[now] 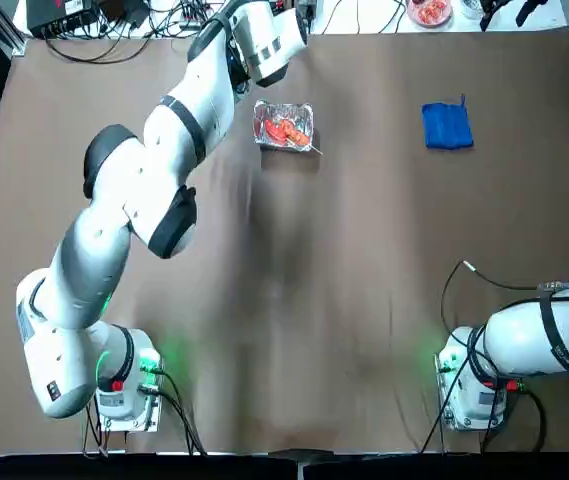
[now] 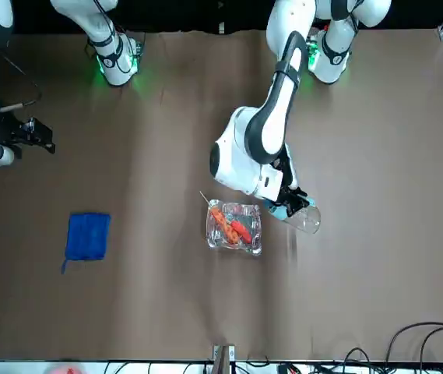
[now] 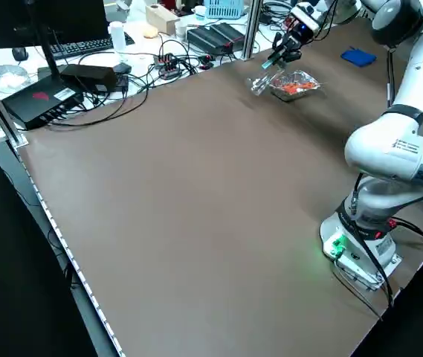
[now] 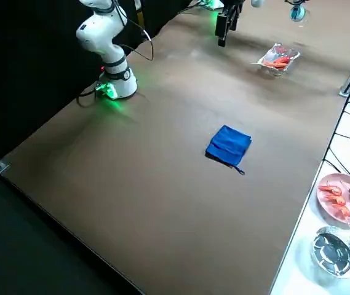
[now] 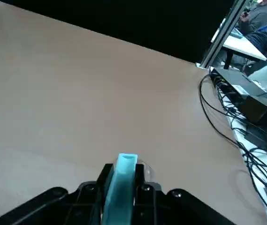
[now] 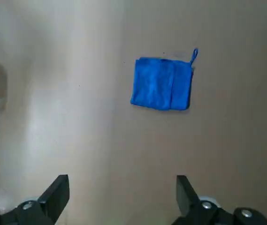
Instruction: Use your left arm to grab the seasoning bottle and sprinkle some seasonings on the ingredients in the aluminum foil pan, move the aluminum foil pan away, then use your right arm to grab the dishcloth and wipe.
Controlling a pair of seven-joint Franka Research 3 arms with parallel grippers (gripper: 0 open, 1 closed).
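My left gripper (image 2: 287, 201) is raised beside the aluminum foil pan (image 2: 234, 227), on the pan's side away from the dishcloth. It is shut on the seasoning bottle (image 2: 305, 219) at its light blue cap end, and the clear body sticks out at a tilt. In the left wrist view the cap (image 5: 124, 180) sits between the fingers. The red-orange ingredients (image 1: 286, 131) lie in the pan (image 1: 284, 125). The blue dishcloth (image 1: 447, 126) lies flat to the pan's right. My right gripper (image 6: 121, 185) hangs open high above the dishcloth (image 6: 162, 84), holding nothing.
Cables and black electronics (image 1: 114, 20) crowd the table's far edge. A pink plate of food (image 4: 341, 196) and a foil dish (image 4: 333, 252) sit on the white ledge beyond that edge. A person sits in the background (image 5: 260, 18). Both arm bases (image 1: 129, 385) stand at the near edge.
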